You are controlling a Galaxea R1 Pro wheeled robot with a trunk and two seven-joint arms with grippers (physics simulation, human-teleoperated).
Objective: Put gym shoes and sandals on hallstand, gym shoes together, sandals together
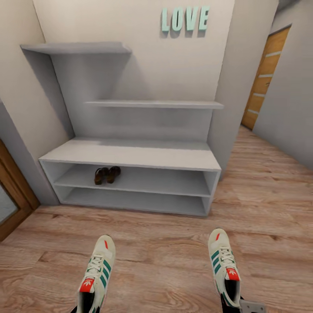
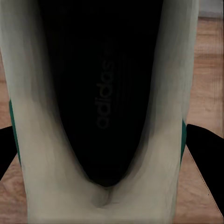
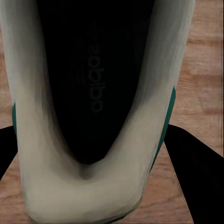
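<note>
Gym shoes [image 1: 96,271] hang heel-gripped, one in each end effector [image 2: 112,186], facing the hallstand [image 1: 130,154] whose upper slot holds the sandals [image 1: 107,174]; I should set them together.

Black jaws, grey bracket [image 1: 251,307]

— The gym shoes [image 1: 96,274]?
— Off-white, green stripes, red-orange tongues.
— The sandals [image 1: 107,174]?
— Brown. The hallstand [image 1: 130,154] is light grey, the floor [image 1: 174,252] wood-grain brown, the letters [image 1: 185,19] teal.
</note>
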